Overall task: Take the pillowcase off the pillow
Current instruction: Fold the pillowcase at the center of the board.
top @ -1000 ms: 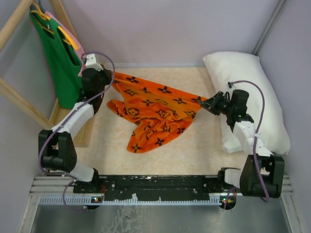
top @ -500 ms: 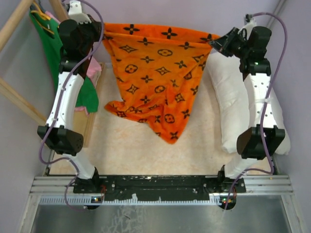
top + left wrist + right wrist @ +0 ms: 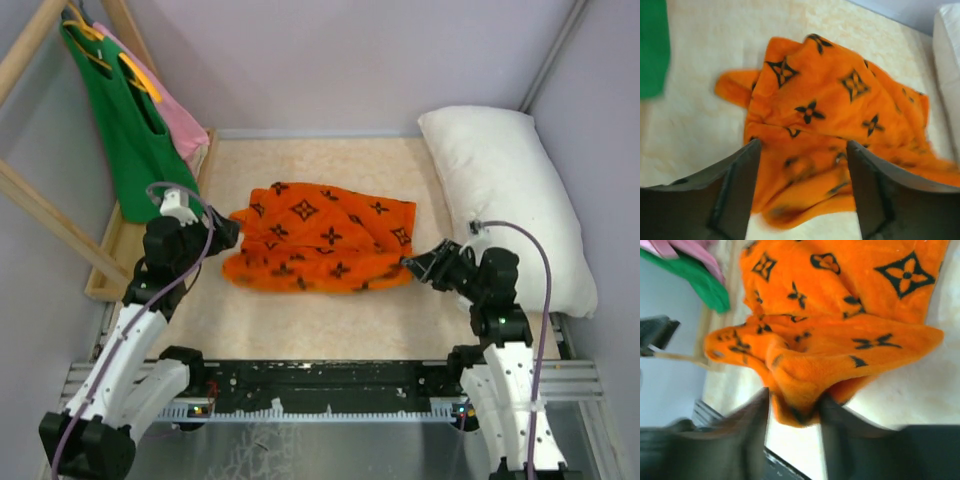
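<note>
The orange pillowcase (image 3: 320, 238) with black motifs lies in a folded heap in the middle of the table, apart from the white pillow (image 3: 510, 190) along the right wall. My left gripper (image 3: 224, 230) is well above the table at the heap's left end. In the left wrist view this gripper (image 3: 802, 155) stands wide open, with the pillowcase (image 3: 830, 95) edge lying loose between the fingers. My right gripper (image 3: 412, 266) is at the heap's right corner. In the right wrist view its jaws (image 3: 792, 415) stand apart around a bunched fold of the pillowcase (image 3: 840, 305).
A green tank top (image 3: 125, 130) and a pink garment (image 3: 182, 122) hang on a wooden rack (image 3: 40, 200) at the back left. Walls close in the table at the back and on both sides. The black arm rail (image 3: 320, 380) runs along the near edge.
Both arms came down from high at the back, where they held the pillowcase stretched between them. It now lies heaped on the table, and both grippers have opened and let go.
</note>
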Motion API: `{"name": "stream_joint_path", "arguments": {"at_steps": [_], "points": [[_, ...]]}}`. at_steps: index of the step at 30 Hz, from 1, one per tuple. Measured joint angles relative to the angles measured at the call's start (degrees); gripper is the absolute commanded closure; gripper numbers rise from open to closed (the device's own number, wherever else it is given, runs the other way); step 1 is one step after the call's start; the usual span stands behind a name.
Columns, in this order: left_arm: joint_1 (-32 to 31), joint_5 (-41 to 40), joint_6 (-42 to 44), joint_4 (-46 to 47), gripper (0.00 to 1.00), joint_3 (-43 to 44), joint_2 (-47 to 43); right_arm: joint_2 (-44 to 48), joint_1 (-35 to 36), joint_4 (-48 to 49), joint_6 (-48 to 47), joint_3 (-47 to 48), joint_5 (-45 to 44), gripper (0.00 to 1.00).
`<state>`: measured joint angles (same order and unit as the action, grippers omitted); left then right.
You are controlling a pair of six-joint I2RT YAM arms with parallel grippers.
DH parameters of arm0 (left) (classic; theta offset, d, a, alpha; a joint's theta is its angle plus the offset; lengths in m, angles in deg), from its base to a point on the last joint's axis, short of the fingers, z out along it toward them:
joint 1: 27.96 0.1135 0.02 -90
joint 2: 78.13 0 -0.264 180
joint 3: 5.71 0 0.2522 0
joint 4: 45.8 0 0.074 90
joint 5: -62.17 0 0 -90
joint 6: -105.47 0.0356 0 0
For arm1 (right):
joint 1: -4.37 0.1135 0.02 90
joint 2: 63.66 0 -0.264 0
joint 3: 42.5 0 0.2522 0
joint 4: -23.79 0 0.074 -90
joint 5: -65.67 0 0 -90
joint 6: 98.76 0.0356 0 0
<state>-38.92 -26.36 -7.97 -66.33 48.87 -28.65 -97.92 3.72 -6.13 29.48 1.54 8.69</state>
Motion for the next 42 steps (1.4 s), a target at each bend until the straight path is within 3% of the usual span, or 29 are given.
{"name": "stream_joint_path", "arguments": {"at_steps": [1, 2, 7, 13, 17, 24, 26, 39, 42], "points": [[-0.22, -0.04, -1.14, -1.51, 0.01, -2.36, -2.45, 3.98, 0.72, -3.43, -0.90, -2.49, -0.70, 0.11], [-0.28, 0.00, -2.67, -3.63, 0.00, -4.11, -4.81, 6.40, 1.46, -6.56, -1.92, -3.10, -1.49, 0.01], [-0.28, -0.11, -3.85, -8.50, 0.01, -1.03, -5.05, 2.54, 2.78, -8.17, -4.37, 1.25, -6.08, 0.01], [-0.26, 1.79, -1.05, -12.09, 0.01, 10.01, 11.30, -14.21, 2.78, -4.42, -4.22, 10.16, -13.22, 0.01], [-0.26, 3.54, 1.40, -16.39, 0.01, 13.16, 19.74, -23.04, 2.25, -4.74, -4.83, 9.46, -17.31, 0.09], [-0.20, 5.60, 4.33, -20.61, 0.01, 13.16, 21.53, -22.71, 0.00, -6.86, -7.06, 0.39, -18.40, 0.18], [-0.17, 6.03, 5.09, -21.40, 0.01, 13.16, 21.79, -22.60, -0.66, -6.51, -7.43, -1.81, -18.14, 0.26], [-0.15, 7.69, 5.68, -23.26, 0.02, 13.00, 23.61, -32.52, -3.04, 6.05, -7.65, -5.60, -13.46, 0.46], [-0.15, 8.22, 5.53, -23.28, 0.02, 12.87, 24.17, -34.42, -3.15, 8.92, -7.65, -5.66, -12.26, 0.57]]}}
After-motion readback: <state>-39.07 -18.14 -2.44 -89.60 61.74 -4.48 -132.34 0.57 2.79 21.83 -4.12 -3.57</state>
